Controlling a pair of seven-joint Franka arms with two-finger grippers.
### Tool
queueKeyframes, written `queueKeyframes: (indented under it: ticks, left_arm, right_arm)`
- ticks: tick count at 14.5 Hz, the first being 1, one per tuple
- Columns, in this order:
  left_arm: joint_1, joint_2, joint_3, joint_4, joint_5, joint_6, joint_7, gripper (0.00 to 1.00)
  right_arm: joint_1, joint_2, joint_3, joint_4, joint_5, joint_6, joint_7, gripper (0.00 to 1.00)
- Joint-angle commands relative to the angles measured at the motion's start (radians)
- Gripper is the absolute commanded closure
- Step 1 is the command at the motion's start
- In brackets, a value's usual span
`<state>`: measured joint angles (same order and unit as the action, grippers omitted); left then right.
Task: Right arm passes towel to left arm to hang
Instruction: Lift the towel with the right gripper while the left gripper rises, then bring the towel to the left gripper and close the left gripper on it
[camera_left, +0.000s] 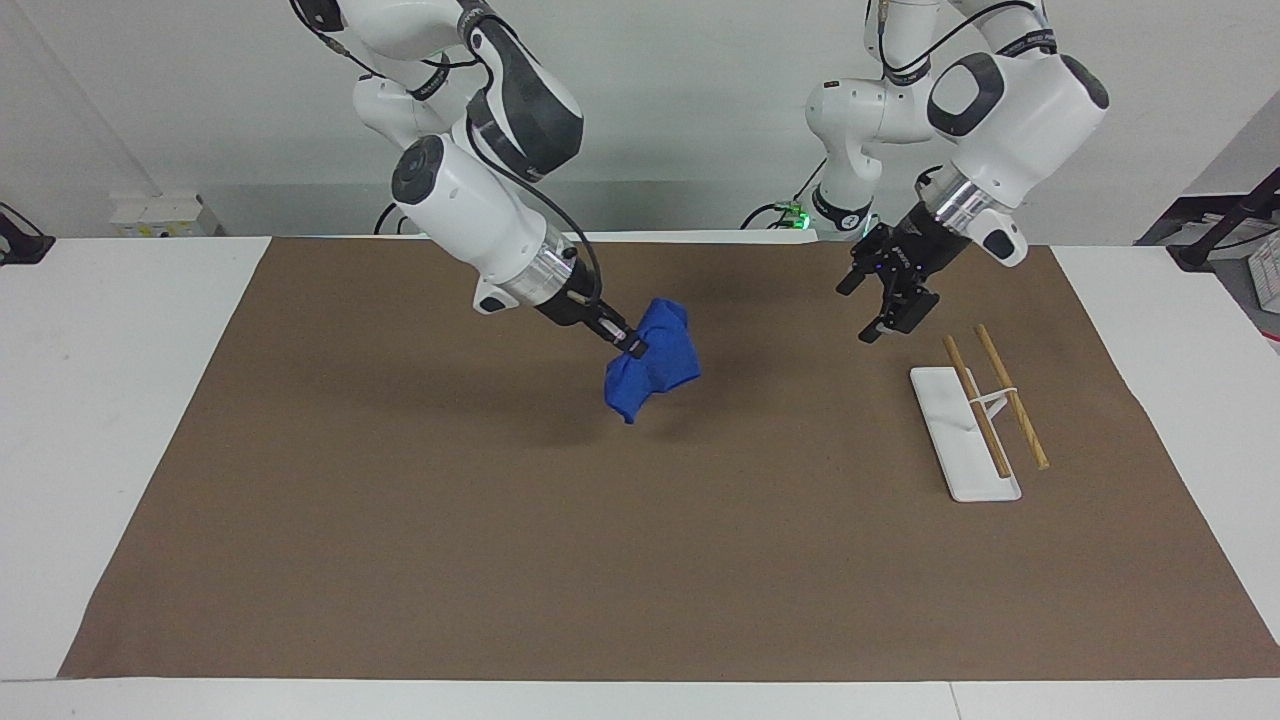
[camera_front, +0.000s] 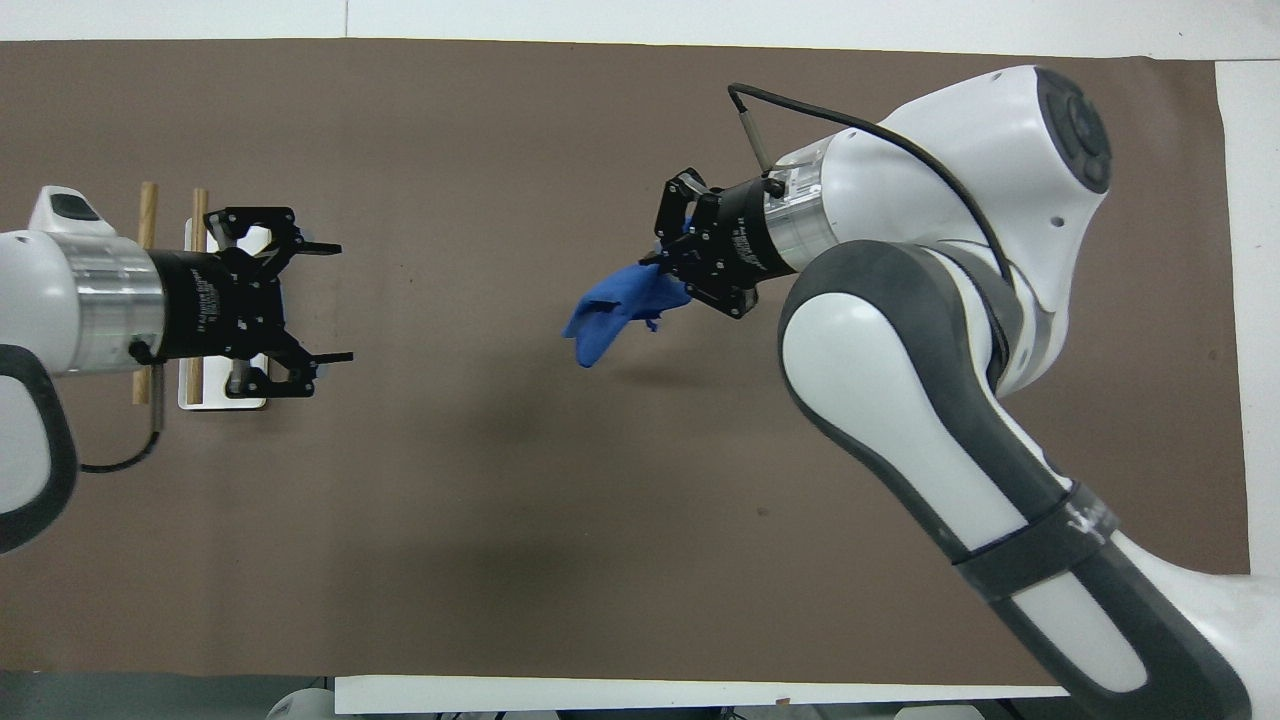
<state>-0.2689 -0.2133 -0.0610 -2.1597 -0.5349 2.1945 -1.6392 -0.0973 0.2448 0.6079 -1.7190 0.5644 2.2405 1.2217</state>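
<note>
The right arm's tool (camera_left: 628, 344) was closed on one edge of the towel (camera_left: 652, 373) and held it in the air over the middle of the brown mat (camera_left: 640, 560) on the desk (camera_left: 110, 420); the cloth hung bunched just below the tool's tip, not touching the mat; the left arm's tool (camera_left: 893, 305) was wide open and held nothing, over the mat just beside the white rack (camera_left: 962, 432) with two wooden rods (camera_left: 1012, 397), well apart from the towel.
</note>
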Motion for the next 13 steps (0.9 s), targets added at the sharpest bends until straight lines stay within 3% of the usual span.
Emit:
queueKeyframes:
  ticks: [1, 4, 8, 13]
  left_arm:
    - [-0.093, -0.020, 0.010, -0.081, -0.019, 0.134, -0.091, 0.00]
    - [-0.102, 0.026, 0.010, -0.080, -0.019, 0.165, -0.090, 0.00]
    - [-0.107, 0.104, 0.010, -0.037, -0.023, 0.229, -0.093, 0.05]
    - [-0.062, 0.130, 0.010, 0.017, -0.025, 0.221, -0.082, 0.04]
  right_arm:
    - [0.043, 0.051, 0.062, 0.022, 0.029, 0.181, 0.171, 1.00]
    - [0.050, 0.073, 0.124, 0.022, 0.029, 0.287, 0.243, 1.00]
    - [0.053, 0.077, 0.135, 0.022, 0.029, 0.292, 0.249, 1.00]
    - [0.053, 0.077, 0.136, 0.024, 0.029, 0.292, 0.249, 1.00]
